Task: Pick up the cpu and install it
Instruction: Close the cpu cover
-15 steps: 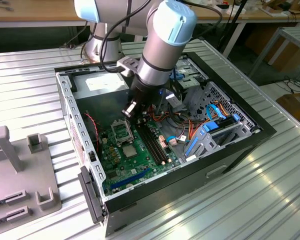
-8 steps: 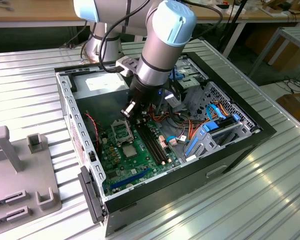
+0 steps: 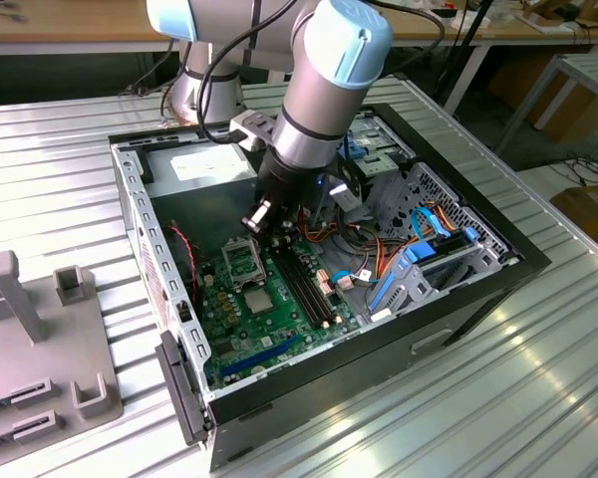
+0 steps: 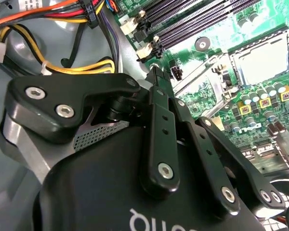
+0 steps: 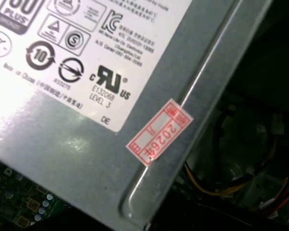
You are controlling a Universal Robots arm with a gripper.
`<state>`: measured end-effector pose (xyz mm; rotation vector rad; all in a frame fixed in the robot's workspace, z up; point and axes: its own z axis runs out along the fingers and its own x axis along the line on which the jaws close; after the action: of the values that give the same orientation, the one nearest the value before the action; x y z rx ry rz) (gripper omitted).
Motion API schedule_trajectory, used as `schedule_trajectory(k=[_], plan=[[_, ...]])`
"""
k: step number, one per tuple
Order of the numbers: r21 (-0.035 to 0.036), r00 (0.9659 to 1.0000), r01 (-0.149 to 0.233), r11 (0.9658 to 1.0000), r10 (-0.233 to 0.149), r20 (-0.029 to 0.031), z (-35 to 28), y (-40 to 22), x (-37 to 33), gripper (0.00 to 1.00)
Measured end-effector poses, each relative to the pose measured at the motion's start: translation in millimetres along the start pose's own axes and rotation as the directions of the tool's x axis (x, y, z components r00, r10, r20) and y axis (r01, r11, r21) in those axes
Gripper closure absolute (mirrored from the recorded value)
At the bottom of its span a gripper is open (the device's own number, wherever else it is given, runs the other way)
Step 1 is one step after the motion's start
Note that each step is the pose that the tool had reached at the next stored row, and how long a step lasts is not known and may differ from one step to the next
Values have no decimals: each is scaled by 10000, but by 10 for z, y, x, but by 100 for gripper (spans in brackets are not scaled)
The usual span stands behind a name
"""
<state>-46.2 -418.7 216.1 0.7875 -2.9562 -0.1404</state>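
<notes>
The cpu, a small silver-grey square, lies flat on the green motherboard inside the open computer case. It sits in the socket, just beside the socket's open square metal frame. The second wrist view shows that socket with the cpu's pale square face inside it. My gripper hangs over the back end of the long black memory slots, between the power supply and the socket. It is apart from the cpu. Its black linkage points down at the board edge near the slot clips.
The grey power supply, with a white label and a red sticker, stands at the case's back. Orange and yellow wire bundles run beside the gripper. A drive cage with blue cables sits toward the exterior view's right. A grey fixture rests on the ribbed metal table.
</notes>
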Motion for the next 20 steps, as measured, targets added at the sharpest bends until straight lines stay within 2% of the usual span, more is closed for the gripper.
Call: schedule_trajectory(k=[7, 13, 15, 20], plan=[[19, 9998, 200, 9998, -200, -26, -61, 7, 3, 89], [127, 9993, 369, 9992, -367, -107, -87, 9, 5, 89], [186, 9988, 478, 9987, -475, -153, -108, 12, 6, 89], [260, 9978, 637, 9976, -631, -214, -169, 19, 9, 89]])
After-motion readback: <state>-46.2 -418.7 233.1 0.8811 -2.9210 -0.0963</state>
